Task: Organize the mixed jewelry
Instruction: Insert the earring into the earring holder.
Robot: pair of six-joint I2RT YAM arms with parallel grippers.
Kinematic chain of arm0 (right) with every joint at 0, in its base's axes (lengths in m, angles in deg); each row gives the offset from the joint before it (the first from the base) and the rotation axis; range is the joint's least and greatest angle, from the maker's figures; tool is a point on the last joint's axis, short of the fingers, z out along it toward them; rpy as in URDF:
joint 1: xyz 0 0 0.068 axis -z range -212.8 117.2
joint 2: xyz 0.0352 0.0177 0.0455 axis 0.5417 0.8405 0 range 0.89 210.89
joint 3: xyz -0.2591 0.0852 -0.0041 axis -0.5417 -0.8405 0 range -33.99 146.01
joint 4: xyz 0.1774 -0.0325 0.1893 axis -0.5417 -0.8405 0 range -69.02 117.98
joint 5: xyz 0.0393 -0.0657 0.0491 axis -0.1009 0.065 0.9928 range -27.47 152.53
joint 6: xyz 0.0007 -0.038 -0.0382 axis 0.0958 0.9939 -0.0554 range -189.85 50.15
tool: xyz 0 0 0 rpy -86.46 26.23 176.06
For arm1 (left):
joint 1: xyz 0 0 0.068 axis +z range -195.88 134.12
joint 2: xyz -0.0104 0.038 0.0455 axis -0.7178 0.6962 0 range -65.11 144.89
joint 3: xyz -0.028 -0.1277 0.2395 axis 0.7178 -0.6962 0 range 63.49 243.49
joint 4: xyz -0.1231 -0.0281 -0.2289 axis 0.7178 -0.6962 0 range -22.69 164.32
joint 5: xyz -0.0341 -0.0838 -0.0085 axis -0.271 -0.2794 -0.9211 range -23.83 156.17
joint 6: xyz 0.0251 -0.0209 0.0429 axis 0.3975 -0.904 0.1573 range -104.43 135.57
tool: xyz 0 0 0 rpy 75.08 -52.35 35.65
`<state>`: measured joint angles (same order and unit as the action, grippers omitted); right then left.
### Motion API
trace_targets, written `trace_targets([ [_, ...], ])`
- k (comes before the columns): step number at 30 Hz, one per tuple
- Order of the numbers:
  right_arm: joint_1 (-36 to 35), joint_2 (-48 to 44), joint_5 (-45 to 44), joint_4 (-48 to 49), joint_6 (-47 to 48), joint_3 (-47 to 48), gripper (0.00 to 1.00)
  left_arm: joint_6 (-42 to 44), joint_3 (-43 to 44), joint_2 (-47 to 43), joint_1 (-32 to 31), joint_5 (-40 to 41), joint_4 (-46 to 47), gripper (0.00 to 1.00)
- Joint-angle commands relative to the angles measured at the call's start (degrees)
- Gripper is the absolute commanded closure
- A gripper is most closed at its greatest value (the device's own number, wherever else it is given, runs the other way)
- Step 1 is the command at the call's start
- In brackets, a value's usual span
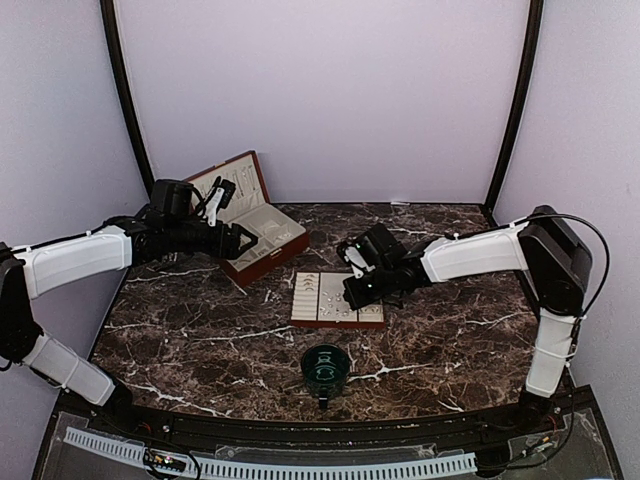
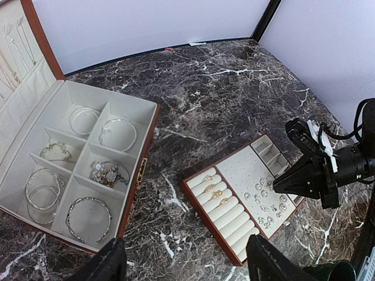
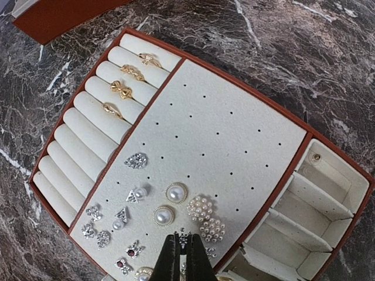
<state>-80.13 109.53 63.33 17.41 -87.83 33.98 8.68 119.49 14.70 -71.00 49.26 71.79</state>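
Note:
The mixed jewelry (image 3: pixel 176 199) lies on the cream pad of a small red-brown tray (image 1: pixel 335 322): pearl studs, silvery studs and several gold rings (image 3: pixel 126 82) in the roll slots. My right gripper (image 3: pixel 182 244) hangs low over the pad's near end, shut on a tiny silvery earring (image 3: pixel 183 236). It also shows in the top view (image 1: pixel 352 296) and the left wrist view (image 2: pixel 296 184). My left gripper (image 2: pixel 187 266) is open and empty, held above the table between the open jewelry box (image 2: pixel 143 140) and the tray (image 2: pixel 196 202). In the top view the left gripper (image 1: pixel 246 240) is over the box.
The box (image 1: pixel 262 262) holds several bracelets (image 2: pixel 88 216) in cream compartments, its lid upright at the back left. A dark green cup (image 1: pixel 325 367) stands in front of the tray. The tray's right end has small compartments (image 3: pixel 304 205). Walls enclose the marble table.

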Motion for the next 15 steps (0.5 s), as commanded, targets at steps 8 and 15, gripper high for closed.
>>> trace_targets([
  [8,-1.1,1.6,-2.9,-3.7,1.0,0.8,1.0,-0.3,1.4,-0.7,0.1,-0.5,-0.4,0.28],
  [15,-1.3,1.4,-4.1,-4.7,1.5,1.2,1.0,-0.5,1.4,-0.7,0.1,-0.7,-0.2,0.28],
])
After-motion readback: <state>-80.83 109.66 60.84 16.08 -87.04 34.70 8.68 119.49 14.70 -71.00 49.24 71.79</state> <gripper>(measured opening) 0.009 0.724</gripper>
